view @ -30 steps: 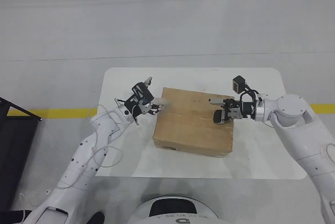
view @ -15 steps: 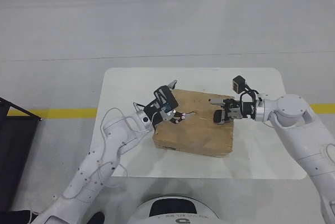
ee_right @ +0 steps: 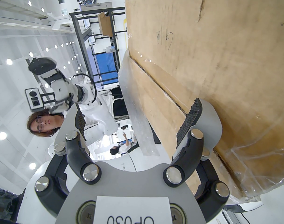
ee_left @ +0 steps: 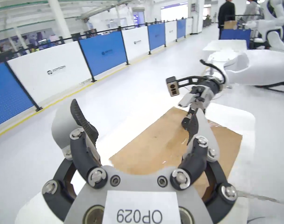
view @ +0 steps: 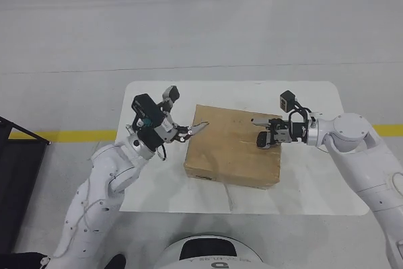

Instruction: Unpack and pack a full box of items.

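- The left hand point(view: 186, 109) was over the middle of the box point(view: 235, 144) half a second ago. It has since drawn back off the box's left end, with its fingers wide and holding nothing.
- The right hand point(view: 260, 132) has kept its place at the right end of the seam, also spread wide.
- A strip of clear tape point(ee_right: 137, 117) stands loose at the left end, so the opening is probably under way, though the flaps are still shut.
- The box sits mid-tabletop point(view: 309, 188). Its long axis and seam run from the left edge towards the right edge, slightly skewed.

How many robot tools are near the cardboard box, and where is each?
2. The left tool is open at the left edge of the cardboard box; the right tool is open above its top, near the right side.
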Controlling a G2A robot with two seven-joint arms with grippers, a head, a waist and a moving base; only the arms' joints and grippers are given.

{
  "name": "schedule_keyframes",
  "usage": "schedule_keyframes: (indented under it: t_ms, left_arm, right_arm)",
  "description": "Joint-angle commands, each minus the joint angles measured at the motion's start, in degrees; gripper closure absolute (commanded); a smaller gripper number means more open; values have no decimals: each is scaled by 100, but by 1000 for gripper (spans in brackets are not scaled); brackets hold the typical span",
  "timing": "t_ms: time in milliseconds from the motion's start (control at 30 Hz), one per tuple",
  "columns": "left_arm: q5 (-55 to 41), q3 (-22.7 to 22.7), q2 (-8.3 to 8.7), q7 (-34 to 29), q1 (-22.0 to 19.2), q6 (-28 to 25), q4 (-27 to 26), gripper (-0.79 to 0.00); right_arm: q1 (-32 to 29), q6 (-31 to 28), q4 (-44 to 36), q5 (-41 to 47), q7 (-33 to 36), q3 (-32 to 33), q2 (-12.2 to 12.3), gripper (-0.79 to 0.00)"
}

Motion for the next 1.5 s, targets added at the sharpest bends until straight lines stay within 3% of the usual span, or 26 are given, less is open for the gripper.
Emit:
schedule_keyframes:
  t_ms: [0,167,633,900,1467]
  left_arm:
    - [53,-416,38,138,171,190,241,-785]
    - [214,-723,68,276,325,526,897,-785]
    - [772,375,-75,-202,-716,709,2407,-785]
    - [1268,952,-144,-396,-1070,630,2676,-785]
    - [1332,1194,-171,-449,-1200,494,2591,-785]
  right_arm:
    - [0,0,0,-1,0,0,0,-785]
    - [0,0,0,-1,0,0,0,-785]
    - [0,0,0,-1,0,0,0,-785]
    - [0,0,0,-1,0,0,0,-785]
    - [0,0,0,-1,0,0,0,-785]
